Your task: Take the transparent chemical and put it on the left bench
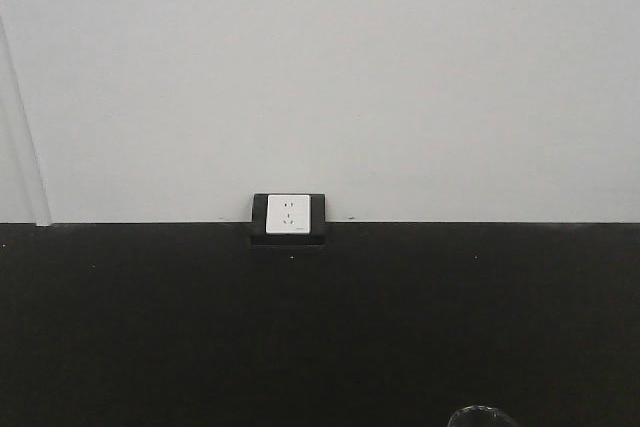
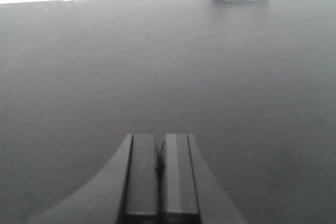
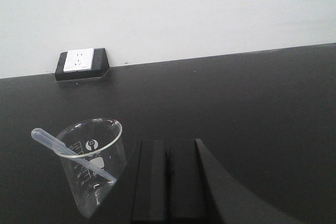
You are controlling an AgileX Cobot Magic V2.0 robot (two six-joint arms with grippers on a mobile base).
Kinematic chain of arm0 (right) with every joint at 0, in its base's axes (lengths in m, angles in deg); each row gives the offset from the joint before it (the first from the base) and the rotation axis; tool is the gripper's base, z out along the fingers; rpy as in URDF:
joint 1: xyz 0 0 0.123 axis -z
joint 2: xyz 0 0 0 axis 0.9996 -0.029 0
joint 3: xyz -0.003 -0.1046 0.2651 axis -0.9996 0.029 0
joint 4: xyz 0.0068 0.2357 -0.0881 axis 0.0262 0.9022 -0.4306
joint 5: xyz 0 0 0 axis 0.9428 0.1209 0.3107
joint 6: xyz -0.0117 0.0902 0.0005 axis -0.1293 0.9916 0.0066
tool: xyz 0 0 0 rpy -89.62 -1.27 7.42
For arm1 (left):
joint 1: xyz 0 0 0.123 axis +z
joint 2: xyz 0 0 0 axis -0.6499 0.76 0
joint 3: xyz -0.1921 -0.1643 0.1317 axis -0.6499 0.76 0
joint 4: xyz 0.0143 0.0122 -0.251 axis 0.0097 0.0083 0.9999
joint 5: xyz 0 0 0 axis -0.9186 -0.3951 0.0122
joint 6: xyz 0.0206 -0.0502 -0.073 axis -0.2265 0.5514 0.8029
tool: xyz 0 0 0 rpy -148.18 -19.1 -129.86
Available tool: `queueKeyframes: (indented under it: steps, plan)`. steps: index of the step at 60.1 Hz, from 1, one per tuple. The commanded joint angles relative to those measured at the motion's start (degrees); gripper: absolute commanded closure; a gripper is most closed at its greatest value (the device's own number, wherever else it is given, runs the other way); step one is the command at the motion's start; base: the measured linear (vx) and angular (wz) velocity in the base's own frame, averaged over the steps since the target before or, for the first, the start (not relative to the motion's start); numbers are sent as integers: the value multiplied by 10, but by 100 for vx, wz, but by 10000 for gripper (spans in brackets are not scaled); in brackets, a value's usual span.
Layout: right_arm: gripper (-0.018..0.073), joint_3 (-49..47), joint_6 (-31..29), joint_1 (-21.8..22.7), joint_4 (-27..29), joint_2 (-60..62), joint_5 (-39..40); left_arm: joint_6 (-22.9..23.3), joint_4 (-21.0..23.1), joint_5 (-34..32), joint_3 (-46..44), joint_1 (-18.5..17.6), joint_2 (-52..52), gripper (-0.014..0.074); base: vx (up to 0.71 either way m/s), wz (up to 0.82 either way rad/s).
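Note:
The transparent chemical is a small clear glass beaker (image 3: 90, 179) with printed marks and a plastic pipette (image 3: 52, 144) leaning in it. It stands on a matte black bench top (image 3: 252, 108), just left of my right gripper (image 3: 168, 142), whose jaws are shut with nothing between them. In the front view only the beaker's rim (image 1: 483, 414) shows, at the bottom edge. My left gripper (image 2: 160, 140) hovers over bare black bench top (image 2: 157, 66), shut and holding nothing. I cannot tell whether this bench is the left bench.
A white wall socket in a black housing (image 1: 290, 215) sits where the bench top meets the pale wall. The socket (image 3: 80, 61) lies beyond the beaker in the right wrist view. A white vertical strip (image 1: 25, 147) runs down the wall at the left.

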State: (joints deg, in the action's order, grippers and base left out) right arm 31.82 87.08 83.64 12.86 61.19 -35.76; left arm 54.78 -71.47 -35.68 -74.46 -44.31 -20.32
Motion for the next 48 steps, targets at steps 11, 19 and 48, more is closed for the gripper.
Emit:
queueKeyframes:
  steps: [11, 19, 48]
  plan:
    - [566, 5, -4, 3, -2, 5, 45, 4, 0, -45, 9, -1, -11, 600, 0, 0]
    - [566, 5, -4, 3, -2, 5, 45, 4, 0, -45, 9, -1, -11, 600, 0, 0]
    - [566, 5, -4, 3, -2, 5, 46, 4, 0, -45, 9, -1, -11, 600, 0, 0]
